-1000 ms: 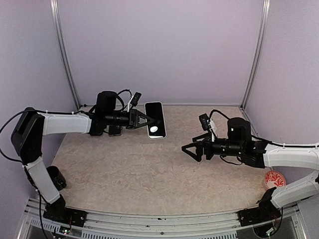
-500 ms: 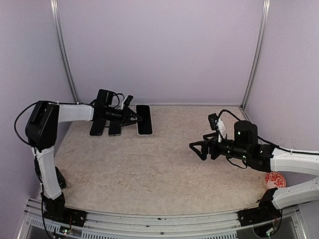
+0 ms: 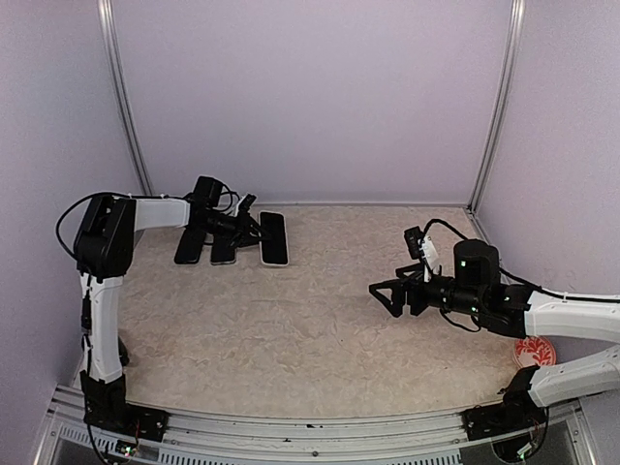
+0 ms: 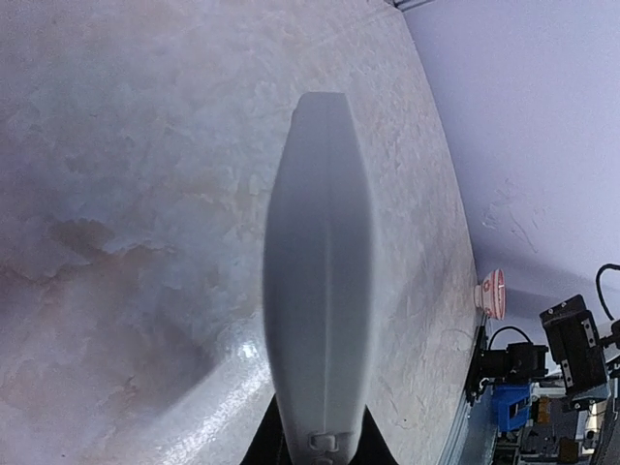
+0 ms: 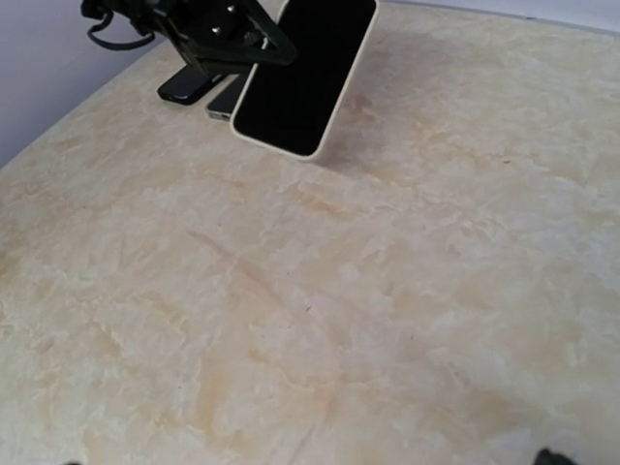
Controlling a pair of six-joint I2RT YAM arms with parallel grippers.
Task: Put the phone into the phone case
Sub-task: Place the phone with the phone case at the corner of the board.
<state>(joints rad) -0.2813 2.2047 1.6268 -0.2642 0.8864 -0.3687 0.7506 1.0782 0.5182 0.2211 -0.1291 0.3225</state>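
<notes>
My left gripper (image 3: 254,232) is shut on the long left side of a black-faced phone (image 3: 274,238) with a pale rim round it, which looks like the clear phone case (image 5: 341,85) fitted on it. The phone lies screen-up, low over the back left of the table; whether it touches the table I cannot tell. The left wrist view shows its pale edge (image 4: 320,291) end-on, with black fingers (image 4: 260,444) on both sides. The right wrist view shows that gripper (image 5: 254,44) at the phone's long left side. My right gripper (image 3: 384,291) hangs open and empty over the right half.
Two black slab phones (image 3: 189,246) (image 3: 224,250) lie side by side just left of the held one, under my left wrist. A red-and-white round object (image 3: 535,350) sits at the table's right edge. Purple walls and metal posts (image 3: 126,107) close the back.
My left arm has swung the held phone left and back, next to the two black phones. Its face now shows plain black. The right gripper has drawn slightly right.
</notes>
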